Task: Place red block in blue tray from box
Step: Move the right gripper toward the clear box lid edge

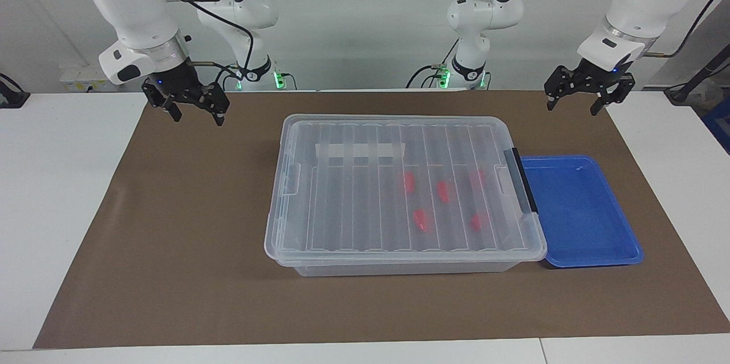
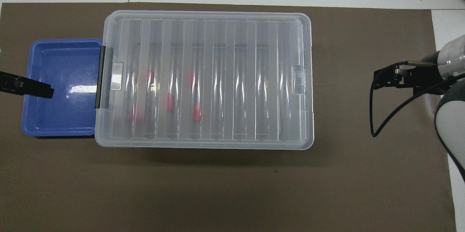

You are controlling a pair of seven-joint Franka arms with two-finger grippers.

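The box (image 1: 353, 227) stands in the middle of the brown mat with its ribbed clear lid (image 2: 218, 79) shut. Several red blocks show through the lid at the handle end, among them one (image 1: 442, 191) that also shows in the overhead view (image 2: 170, 102). The blue tray (image 1: 576, 210) lies empty against the box's black handle (image 1: 523, 180), toward the left arm's end. My left gripper (image 1: 573, 107) hangs open and empty, high in the air; in the overhead view one of its fingers (image 2: 38, 89) overlaps the tray (image 2: 61, 115). My right gripper (image 1: 197, 116) hangs open and empty over the mat's other end.
The brown mat (image 1: 171, 238) covers most of the white table (image 1: 57, 210). A white reflection shows on the lid. A black cable (image 2: 377, 115) loops from the right gripper's wrist.
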